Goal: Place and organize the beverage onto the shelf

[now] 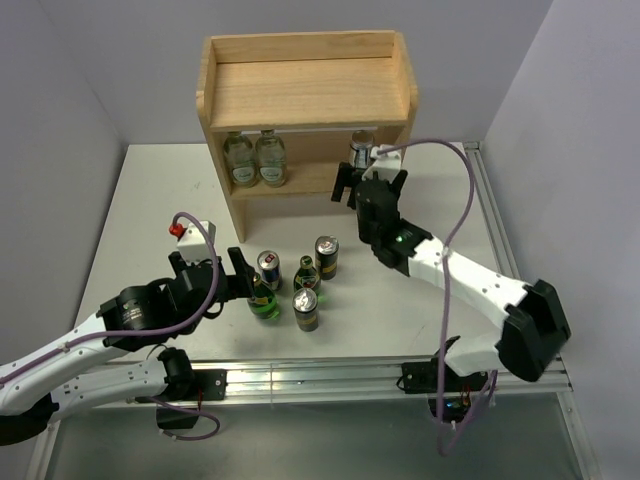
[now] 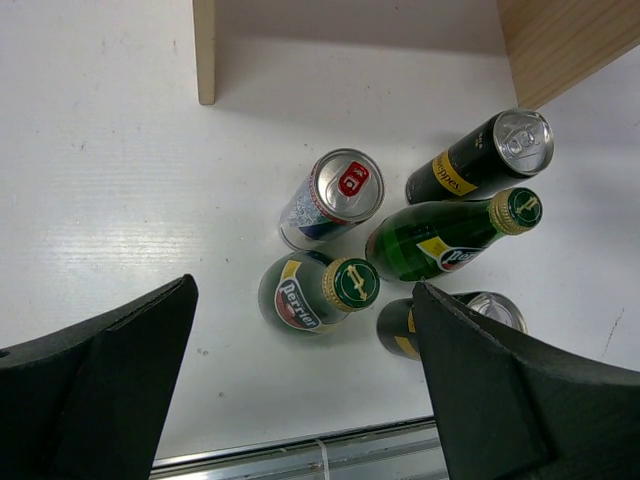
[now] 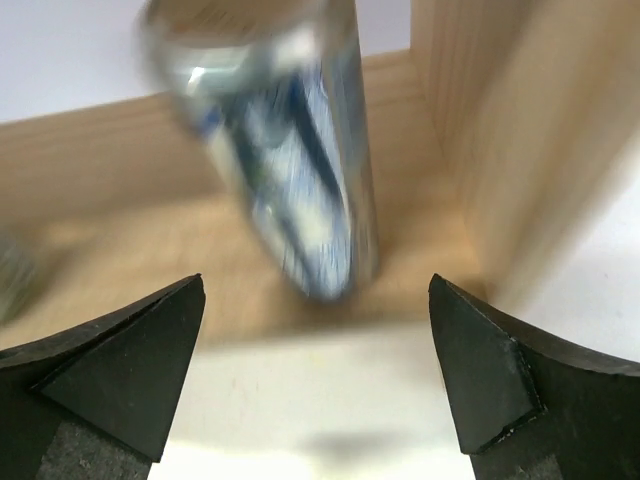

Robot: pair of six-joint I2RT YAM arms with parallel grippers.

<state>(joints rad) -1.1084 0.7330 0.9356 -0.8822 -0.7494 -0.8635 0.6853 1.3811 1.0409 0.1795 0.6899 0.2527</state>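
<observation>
1. Grey walls (image 1: 60,80) close in on the left, back and right, and the white tabletop (image 1: 150,200) lies between them with a metal rail (image 1: 330,375) along its near edge
2. The left claw (image 1: 210,272) hangs over the near left of the tabletop, its fingers (image 2: 100,380) spread wide and holding nothing
3. Just right of it, five drinks stand upright in a tight cluster on the tabletop: the loose slim can (image 1: 269,268), the near green bottle (image 1: 263,298), the far green bottle (image 1: 307,272), the far black can (image 1: 327,256) and the near black can (image 1: 306,309)
4. In the left wrist view a finger cuts off most of the near black can
5. The shelf (image 1: 305,90) stands at the back centre; on the left of its lower tier are the left clear bottle (image 1: 240,160) and the right clear bottle (image 1: 271,158), their tops hidden under the top board
6. The shelved slim can (image 1: 360,150) stands at the right end of the lower tier, beside the side panel; in the right wrist view it is blurred and its print cannot be read
7. The right claw (image 1: 366,172) points at that can, fingers (image 3: 120,370) wide apart and gripping nothing; the can stands ahead of the gap, and the claw hides its lower part from above
</observation>
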